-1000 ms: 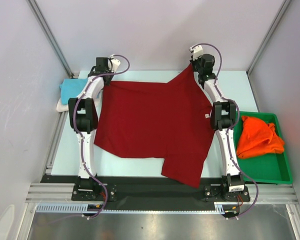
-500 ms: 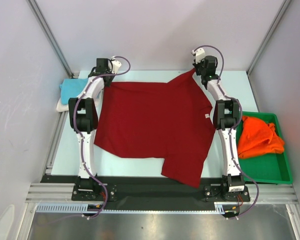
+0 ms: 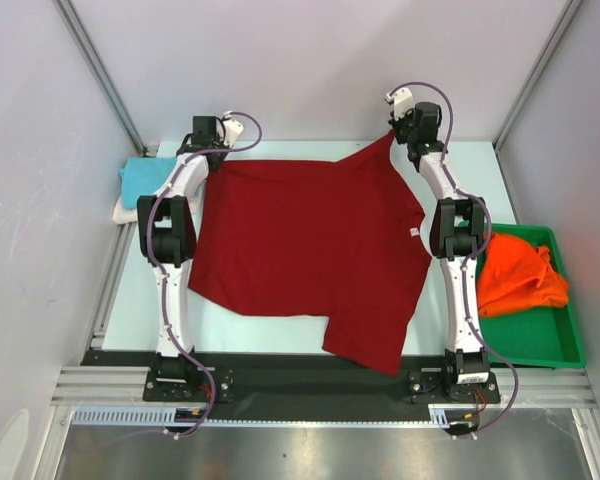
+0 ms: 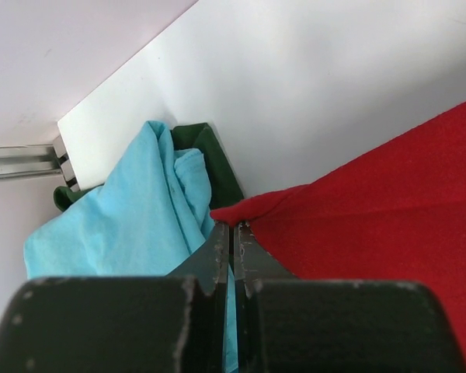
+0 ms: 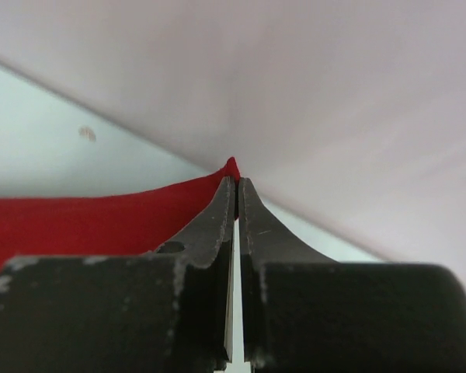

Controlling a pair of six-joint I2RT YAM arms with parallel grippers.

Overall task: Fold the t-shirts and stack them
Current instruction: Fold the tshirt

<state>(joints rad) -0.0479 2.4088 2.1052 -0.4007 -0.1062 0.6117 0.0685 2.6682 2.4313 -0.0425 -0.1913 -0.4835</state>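
Observation:
The dark red t-shirt [image 3: 300, 245] lies spread over the middle of the table. My left gripper [image 3: 212, 160] is shut on its far left corner [image 4: 248, 208]. My right gripper [image 3: 392, 135] is shut on its far right corner [image 5: 231, 168] and holds that corner lifted near the back wall. The turquoise t-shirt [image 3: 145, 180] lies on the cream white one [image 3: 123, 213] at the far left, and shows beside my left gripper in the left wrist view [image 4: 132, 225]. The orange t-shirt [image 3: 518, 275] is bunched in the green tray [image 3: 540, 340].
The green tray sits at the right edge beside the right arm. A dark green object [image 4: 213, 159] shows behind the turquoise shirt. The back wall and frame posts stand close behind both grippers.
My right gripper has moved farther back and to the right, pulling the red shirt's far right corner with it. The left gripper has stayed put.

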